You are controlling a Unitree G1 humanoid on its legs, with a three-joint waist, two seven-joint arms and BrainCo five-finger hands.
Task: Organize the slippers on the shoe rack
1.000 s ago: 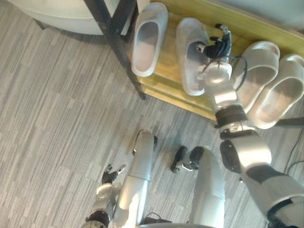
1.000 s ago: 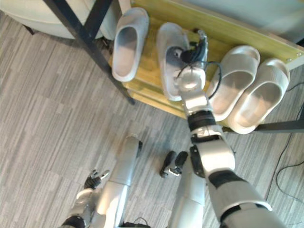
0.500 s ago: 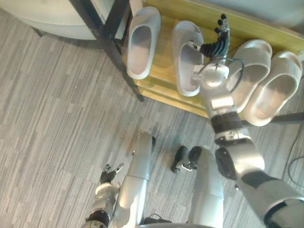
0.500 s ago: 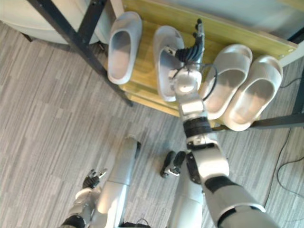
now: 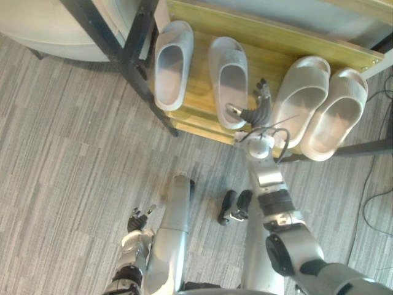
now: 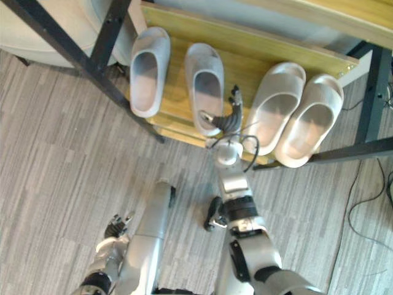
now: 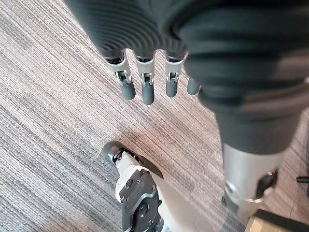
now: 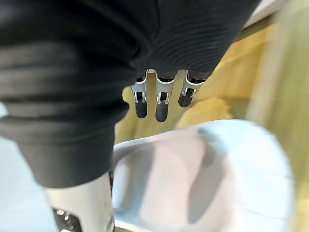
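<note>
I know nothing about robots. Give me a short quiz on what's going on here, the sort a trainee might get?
1. How many slippers lie on the wooden shelf? A: two. B: four. C: six.
2. True or false: the right hand is curled round a slipper.
3. Fill in the blank: the left hand, fingers straight, hangs low above the grey ____.

Key
1. B.
2. False: its fingers are relaxed and hold nothing. It hovers by the heel of the second slipper from the left.
3. floor.
</note>
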